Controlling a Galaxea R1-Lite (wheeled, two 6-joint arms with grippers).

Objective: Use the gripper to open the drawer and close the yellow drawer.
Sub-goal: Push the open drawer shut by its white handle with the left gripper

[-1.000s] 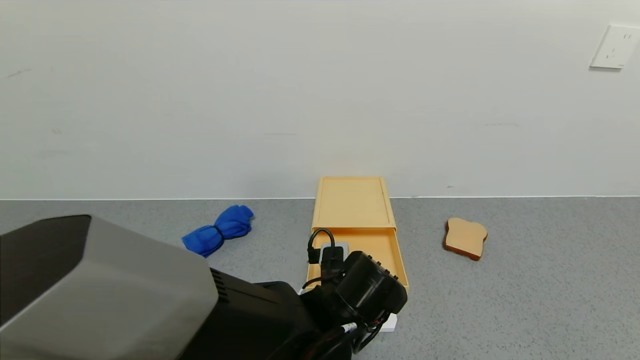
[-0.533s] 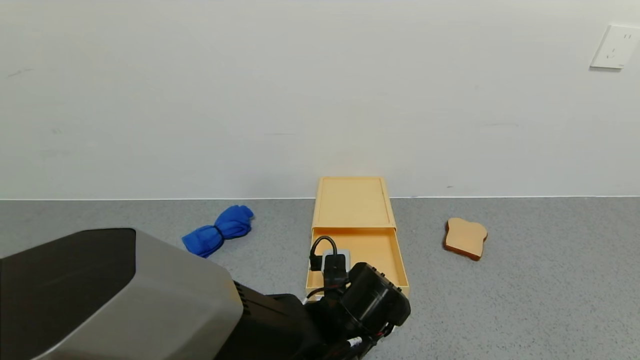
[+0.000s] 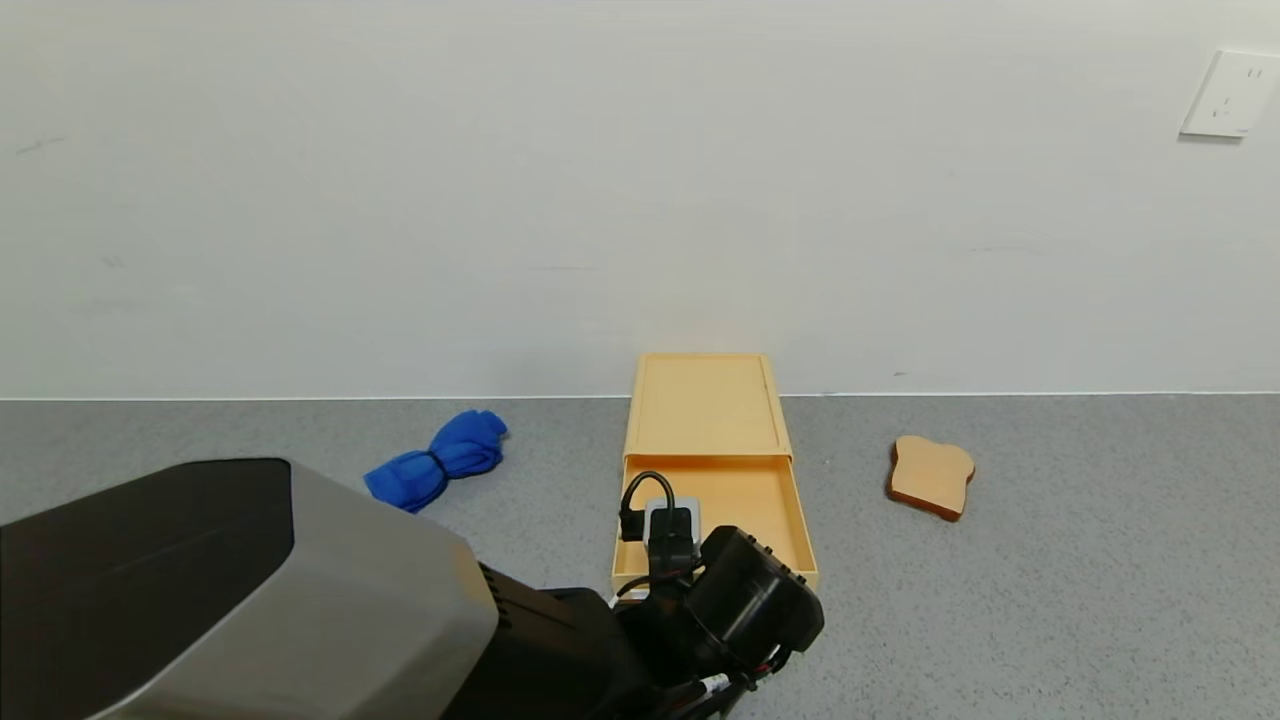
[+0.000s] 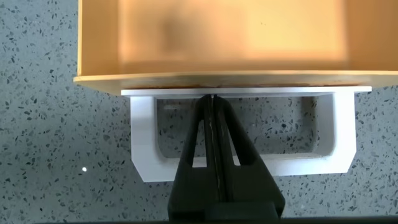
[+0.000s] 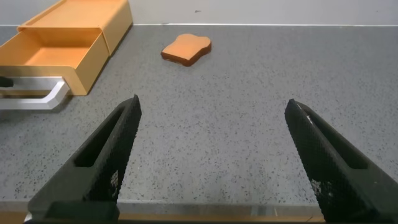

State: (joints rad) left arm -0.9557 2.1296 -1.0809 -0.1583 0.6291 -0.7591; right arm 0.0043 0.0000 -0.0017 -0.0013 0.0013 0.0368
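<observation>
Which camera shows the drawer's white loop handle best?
The left wrist view: the white rectangular loop handle fills it, the left hand inside. The right wrist view catches one end; in the head view the arm hides it.

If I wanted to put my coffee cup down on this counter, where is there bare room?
Bare counter lies right of the toast slice, and between the toast and the open drawer. Another patch lies between the blue cloth and the drawer. It is crowded at the drawer's white handle, where the left gripper sits shut inside the loop.
</observation>
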